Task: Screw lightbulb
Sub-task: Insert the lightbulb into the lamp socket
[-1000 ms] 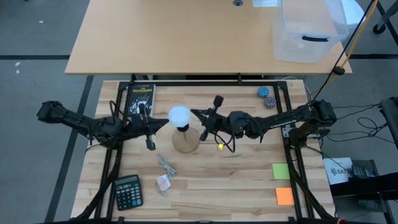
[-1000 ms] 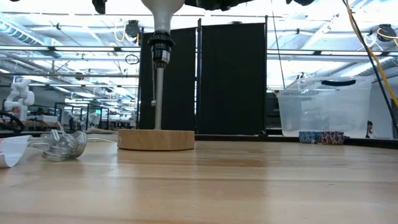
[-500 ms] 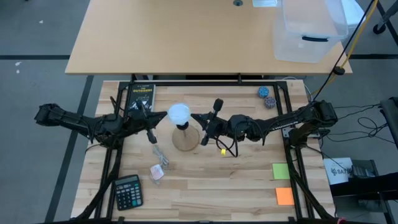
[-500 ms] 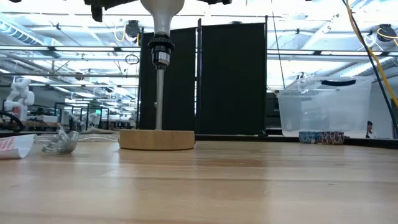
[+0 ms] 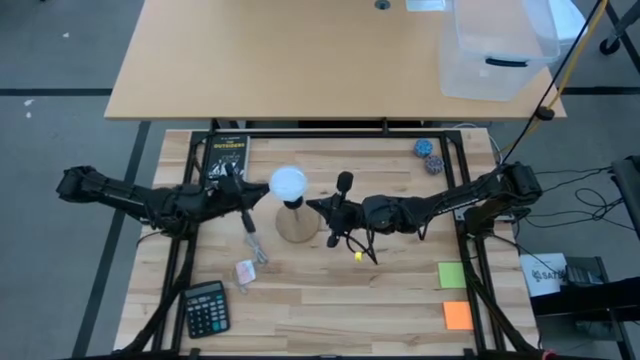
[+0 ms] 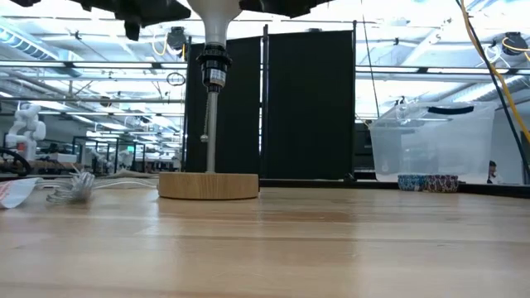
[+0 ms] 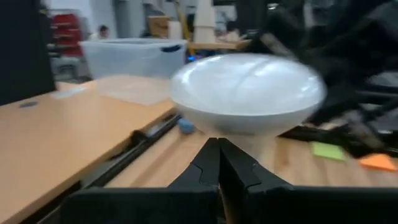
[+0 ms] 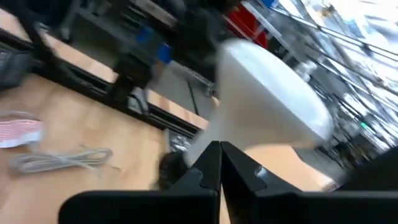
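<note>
The white lightbulb (image 5: pixel 288 184) sits dome up in the black socket (image 6: pixel 214 68) on top of the stand's thin stem. The stem rises from a round wooden base (image 5: pixel 297 224) that rests flat on the table. My left gripper (image 5: pixel 262 198) is shut and stands just left of the bulb, pointing at it; the bulb is in the upper middle of its wrist view (image 7: pixel 249 93). My right gripper (image 5: pixel 313 206) is shut and stands just right of the stem, pointing left; its wrist view shows the bulb (image 8: pixel 273 93) close ahead. In the high view, a gap shows only between the right gripper and the bulb.
A clear cord bundle (image 5: pixel 253 243) and a crumpled wrapper (image 5: pixel 245 270) lie near-left of the base. A calculator (image 5: pixel 206 310) is at the near left, a book (image 5: pixel 225 157) at the far left, two small balls (image 5: pixel 429 156) at the far right, and sticky notes (image 5: pixel 452 275) at the near right.
My right gripper has shifted a little toward the table's near edge. The cord bundle and the wrapper have slid along the table toward its far left. The bulb and the stand have stayed in place.
</note>
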Controlling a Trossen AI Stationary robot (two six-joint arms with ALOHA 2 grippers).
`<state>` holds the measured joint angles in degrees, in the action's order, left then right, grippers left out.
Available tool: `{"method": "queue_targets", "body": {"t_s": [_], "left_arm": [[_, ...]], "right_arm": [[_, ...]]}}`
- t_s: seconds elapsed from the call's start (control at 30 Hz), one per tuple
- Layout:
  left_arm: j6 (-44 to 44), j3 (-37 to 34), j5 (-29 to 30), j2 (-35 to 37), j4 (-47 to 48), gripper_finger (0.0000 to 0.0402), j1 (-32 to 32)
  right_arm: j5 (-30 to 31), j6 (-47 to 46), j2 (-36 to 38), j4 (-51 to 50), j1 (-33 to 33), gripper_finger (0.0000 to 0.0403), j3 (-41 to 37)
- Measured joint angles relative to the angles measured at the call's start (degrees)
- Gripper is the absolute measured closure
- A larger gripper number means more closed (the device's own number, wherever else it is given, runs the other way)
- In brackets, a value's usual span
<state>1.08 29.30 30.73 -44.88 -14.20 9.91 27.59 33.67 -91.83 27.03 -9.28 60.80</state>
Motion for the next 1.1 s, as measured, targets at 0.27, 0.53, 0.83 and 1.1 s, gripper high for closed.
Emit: {"method": "queue_targets", "body": {"t_s": [0.27, 0.53, 0.83, 1.1], "left_arm": [[0.7, 0.0, -11.9, 0.0, -0.7, 0.0401, 0.0], [1.0, 0.0, -13.6, -1.7, -1.1, 0.0401, 0.0], [-3.1, 0.0, -17.5, -0.4, -4.8, 0.0401, 0.3], [-4.3, 0.0, -11.7, -0.4, -4.8, 0.0401, 0.3]], "right_arm": [[5.5, -1.9, 0.0, 3.4, 2.9, 0.0403, 0.0], [5.1, 0.1, 0.1, 8.6, 4.0, 0.0403, 0.0], [1.0, 1.9, 0.1, 8.7, 3.9, 0.0403, 0.0], [0.8, 2.1, 0.1, 7.8, 3.8, 0.0403, 0.0]]}}
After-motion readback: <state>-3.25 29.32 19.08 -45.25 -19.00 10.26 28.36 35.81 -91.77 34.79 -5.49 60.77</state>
